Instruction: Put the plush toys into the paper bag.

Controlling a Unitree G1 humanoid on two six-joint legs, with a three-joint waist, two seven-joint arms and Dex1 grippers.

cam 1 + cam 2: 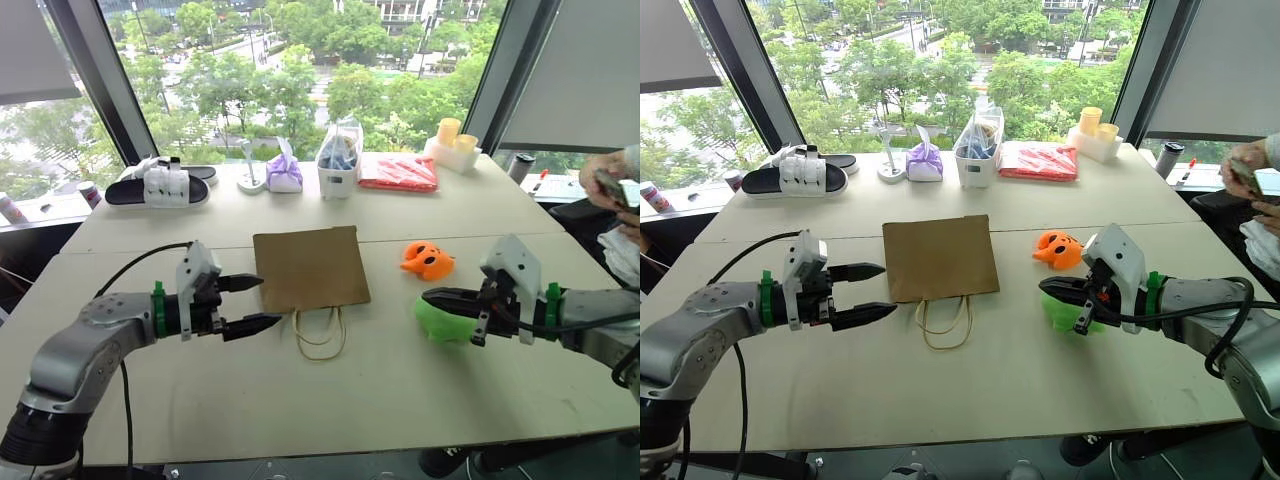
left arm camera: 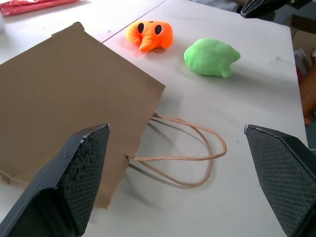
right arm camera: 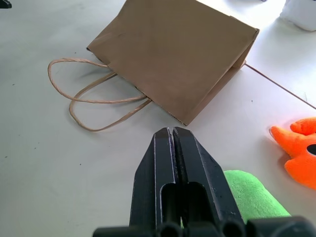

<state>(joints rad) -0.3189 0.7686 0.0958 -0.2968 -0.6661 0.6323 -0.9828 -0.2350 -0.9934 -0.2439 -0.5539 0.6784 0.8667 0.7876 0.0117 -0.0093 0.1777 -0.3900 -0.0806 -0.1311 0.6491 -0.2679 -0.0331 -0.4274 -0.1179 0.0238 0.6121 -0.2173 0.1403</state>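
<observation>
Left arm reaches in from left, forearm roughly level, wrist turned so left gripper (image 1: pixel 250 303) points toward centre – two black fingers spread wide, nothing between them. Right arm comes in from right, forearm also near level, pointing toward centre and tipped slightly down. Right gripper (image 3: pixel 173 136) pressed fully together – fingers (image 3: pixel 160 163) flat against each other, gripping nothing.

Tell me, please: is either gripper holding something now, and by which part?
Nothing is held. The left gripper is open beside the paper bag. The right gripper is shut on nothing, above the green plush toy lying on the table.
</observation>
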